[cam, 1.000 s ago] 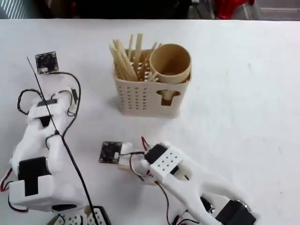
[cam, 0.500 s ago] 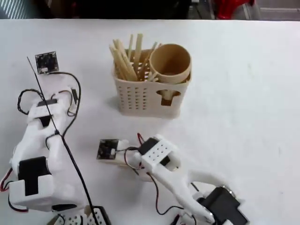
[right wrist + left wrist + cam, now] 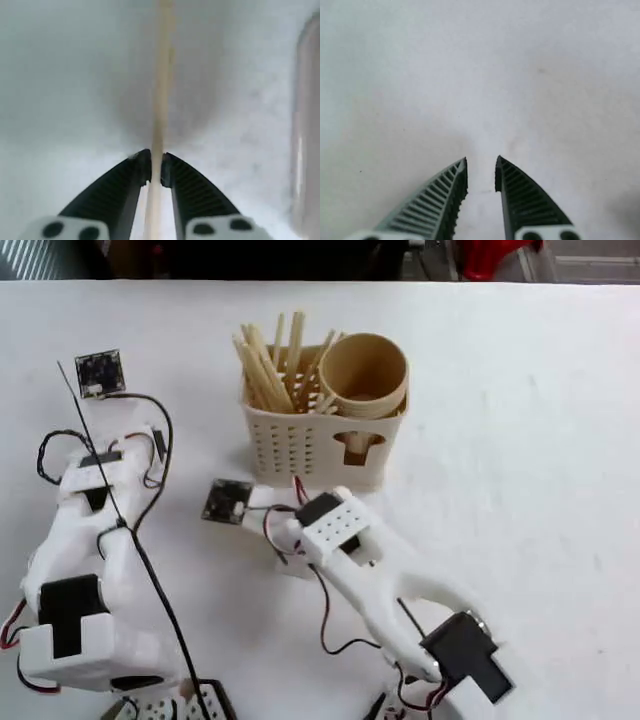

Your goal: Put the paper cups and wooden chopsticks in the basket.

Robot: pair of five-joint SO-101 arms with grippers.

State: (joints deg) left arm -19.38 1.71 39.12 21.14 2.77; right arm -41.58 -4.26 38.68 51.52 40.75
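Observation:
A cream perforated basket (image 3: 300, 450) stands mid-table with several wooden chopsticks (image 3: 265, 365) upright in its left half and stacked tan paper cups (image 3: 363, 375) in its right half. My right arm (image 3: 340, 530) sits just in front of the basket. Its gripper (image 3: 156, 167) is shut on one wooden chopstick (image 3: 162, 75), which runs straight out ahead of the jaws over the white table. A pale blurred wall (image 3: 305, 125) stands close beside it. My left arm (image 3: 90, 490) rests at the table's left, its gripper (image 3: 481, 165) narrowly open over bare table with nothing between the fingers.
Two small black camera boards are mounted on the arms, one far left (image 3: 100, 372) and one by the right arm's wrist (image 3: 227, 500). A black cable (image 3: 150, 570) runs across the left arm. Open white table (image 3: 520, 440) stretches to the right of the basket.
The right arm has moved away from the table's front edge toward the basket, stretching out and carrying its wrist and camera board closer to the basket's front wall. The left arm has kept still.

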